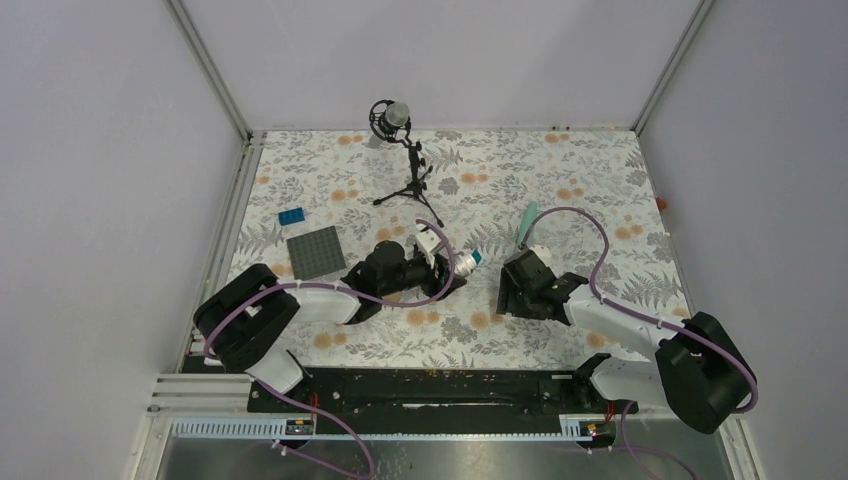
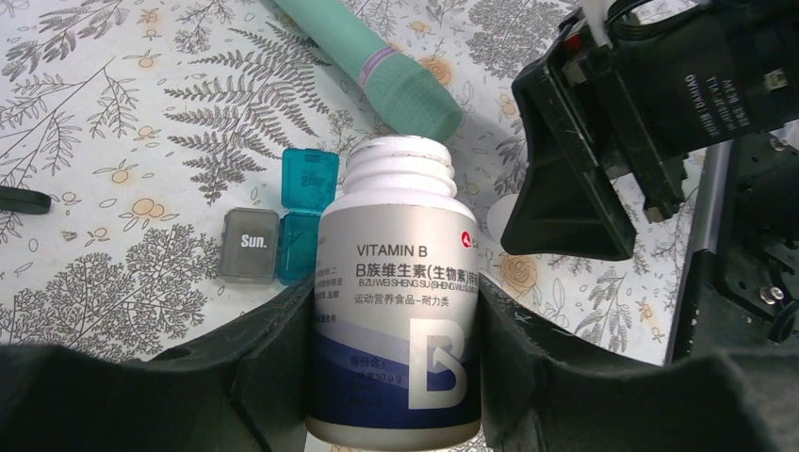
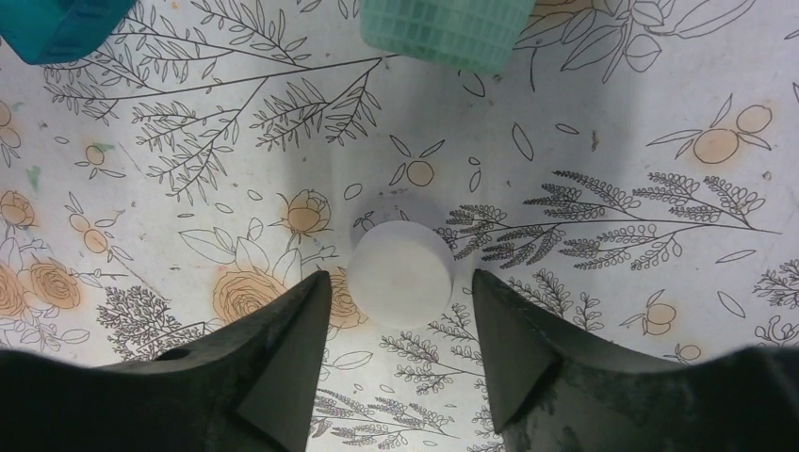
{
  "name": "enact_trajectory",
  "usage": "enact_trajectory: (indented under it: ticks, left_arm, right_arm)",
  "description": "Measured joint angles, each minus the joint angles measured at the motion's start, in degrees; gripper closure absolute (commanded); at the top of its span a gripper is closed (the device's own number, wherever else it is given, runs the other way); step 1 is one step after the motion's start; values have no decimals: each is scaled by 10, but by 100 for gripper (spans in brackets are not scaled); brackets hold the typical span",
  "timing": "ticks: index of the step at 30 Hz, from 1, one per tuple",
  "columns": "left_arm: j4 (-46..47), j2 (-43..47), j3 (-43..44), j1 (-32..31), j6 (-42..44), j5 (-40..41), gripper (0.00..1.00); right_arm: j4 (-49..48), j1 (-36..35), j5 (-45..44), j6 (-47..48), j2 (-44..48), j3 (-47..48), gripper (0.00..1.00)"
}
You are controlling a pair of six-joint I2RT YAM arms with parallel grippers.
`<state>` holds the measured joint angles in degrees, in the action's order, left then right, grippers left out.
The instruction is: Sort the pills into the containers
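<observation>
My left gripper (image 2: 391,294) is shut on a white and blue Vitamin B bottle (image 2: 400,311), whose mouth has no cap on it. It lies low over the cloth near the middle (image 1: 463,264). Just beyond the bottle stand a grey cube box marked "Sun." (image 2: 250,245) and a teal cube box (image 2: 303,235) with its lid up. A mint-green microphone lies past them. My right gripper (image 3: 399,282) is open, and a white round cap (image 3: 400,268) rests on the cloth between its fingertips, untouched. The pills are out of view.
A black microphone tripod (image 1: 405,160) stands at the back centre. A dark grey studded plate (image 1: 316,251) and a small blue brick (image 1: 293,216) lie on the left. Tiny orange specks (image 1: 450,371) dot the black base rail, too small to identify.
</observation>
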<state>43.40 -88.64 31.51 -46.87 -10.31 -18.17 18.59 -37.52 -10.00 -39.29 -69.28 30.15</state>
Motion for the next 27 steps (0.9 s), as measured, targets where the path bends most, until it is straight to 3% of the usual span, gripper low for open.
enact_trajectory:
  ticks: [6,27]
  left_arm:
    - [0,-12,-2,-1,11,13,100]
    - [-118,-45,50,-2,53,44,100]
  right_arm:
    - [7,0,0,0,1,7,25]
    - [108,0,-31,6,151,68,25]
